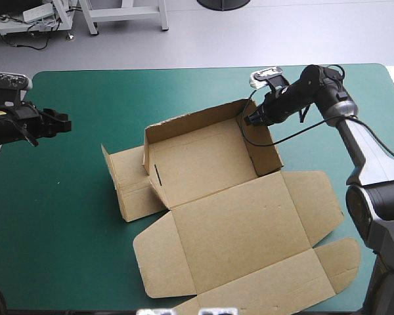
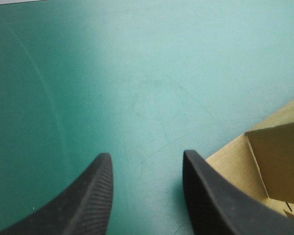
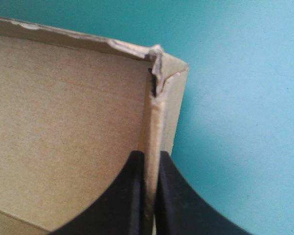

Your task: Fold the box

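The table [image 1: 184, 92] carries a teal-green cover. The box [image 1: 207, 167] sits at mid-table as an open tray. Its far wall [image 1: 194, 123] and right wall [image 1: 264, 149] stand upright. The lid [image 1: 240, 226] lies flat on the cover on the near side. A side flap [image 1: 128, 184] is spread outward on the side facing the left gripper.

Right gripper [image 1: 249, 119] [image 3: 149, 159]: clenched on the right wall, close to the far corner of the tray. One finger is inside the tray and the other outside, with the board filling the narrow gap between them. Just ahead of the fingertips, the corner [image 3: 157, 73] shows a frayed, split top edge. Bare cover lies beside the outer finger.

Left gripper [image 1: 67, 123] [image 2: 146, 159]: released, fingers standing apart. Only bare cover shows between and ahead of them. It is near the table's left edge, well apart from the box. A brown corner of the box appears beside one finger, outside the gap and not touching it.
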Robot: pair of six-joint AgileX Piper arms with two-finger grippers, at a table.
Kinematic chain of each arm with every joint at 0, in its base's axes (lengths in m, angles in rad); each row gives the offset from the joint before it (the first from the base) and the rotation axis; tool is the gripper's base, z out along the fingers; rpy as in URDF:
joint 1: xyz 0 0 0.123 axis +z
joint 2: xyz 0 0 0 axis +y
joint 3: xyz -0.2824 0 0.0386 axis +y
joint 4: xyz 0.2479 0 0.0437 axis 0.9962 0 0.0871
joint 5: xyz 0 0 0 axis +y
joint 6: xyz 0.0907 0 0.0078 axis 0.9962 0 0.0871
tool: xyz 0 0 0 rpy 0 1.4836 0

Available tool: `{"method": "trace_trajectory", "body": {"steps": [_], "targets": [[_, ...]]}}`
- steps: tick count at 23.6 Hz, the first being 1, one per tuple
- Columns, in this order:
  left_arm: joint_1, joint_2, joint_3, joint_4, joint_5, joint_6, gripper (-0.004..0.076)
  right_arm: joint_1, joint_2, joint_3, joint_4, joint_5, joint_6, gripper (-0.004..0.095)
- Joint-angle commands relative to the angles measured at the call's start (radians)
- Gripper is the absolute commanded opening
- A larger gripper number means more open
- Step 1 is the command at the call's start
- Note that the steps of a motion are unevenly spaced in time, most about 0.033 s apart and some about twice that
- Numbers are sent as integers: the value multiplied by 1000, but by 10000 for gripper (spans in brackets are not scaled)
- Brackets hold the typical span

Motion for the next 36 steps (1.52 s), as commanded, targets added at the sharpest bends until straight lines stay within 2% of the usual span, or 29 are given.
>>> {"method": "trace_trajectory", "body": {"steps": [1,3,4,5,6,8,10,14,16,20,30,36], "targets": [[2,-28,-29,-44,-35,1,324,1,-3,2,-48,114,-71,-24],[2,-28,-29,-16,-35,1,324,1,-3,-5,-37,78,-74,3],[2,-28,-29,3,-35,-5,324,1,-3,-22,-37,100,-74,79],[2,-28,-29,22,-37,-18,324,1,-3,-44,-37,133,-74,187],[2,-28,-29,44,-39,-28,324,1,-3,-74,-46,162,-49,344],[2,-28,-29,92,-40,-75,324,1,-29,-117,-60,162,-3,598],[2,-28,-29,107,-36,-96,324,1,-62,-154,-98,162,52,697],[-17,-28,-29,104,-9,-96,324,1,-134,-157,-189,164,128,696],[-75,-29,-29,158,5,-102,323,1,-170,-141,-185,164,143,696],[-187,-29,-29,461,36,-294,318,1,-194,-22,-178,164,143,696],[-229,-49,-29,473,84,-307,318,77,-190,159,-183,162,120,696],[-229,-59,-29,489,92,-319,318,129,-123,159,-267,162,149,654]]}}
